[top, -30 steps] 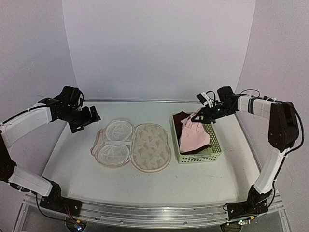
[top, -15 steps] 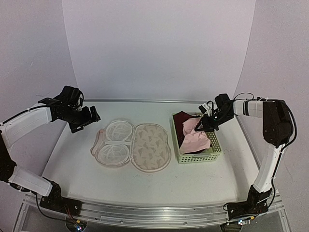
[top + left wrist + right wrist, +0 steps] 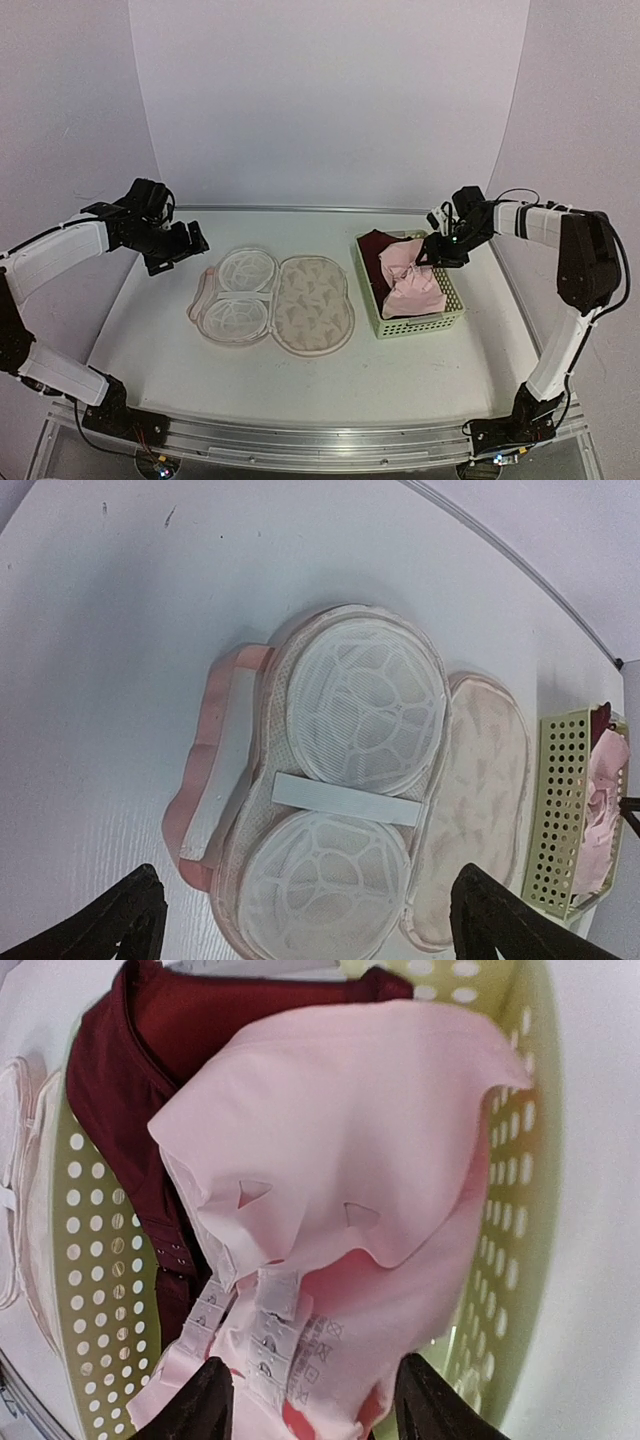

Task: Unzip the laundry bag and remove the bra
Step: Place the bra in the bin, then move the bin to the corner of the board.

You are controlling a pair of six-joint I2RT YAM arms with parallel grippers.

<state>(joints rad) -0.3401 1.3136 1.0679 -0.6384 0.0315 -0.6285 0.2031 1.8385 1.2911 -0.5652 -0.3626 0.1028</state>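
White table, pale backdrop.
- Right gripper: jaws apart, grasping nothing, poised just over the basket's contents.
- Bra: pink, crumpled in the green slatted basket, lying over a dark red garment.
- Left gripper: jaws spread wide, empty, hovering above the table to the left of the laundry bag.
- Laundry bag: unzipped and laid open flat at mid-table, close beside the basket, printed half beside two white mesh domes.
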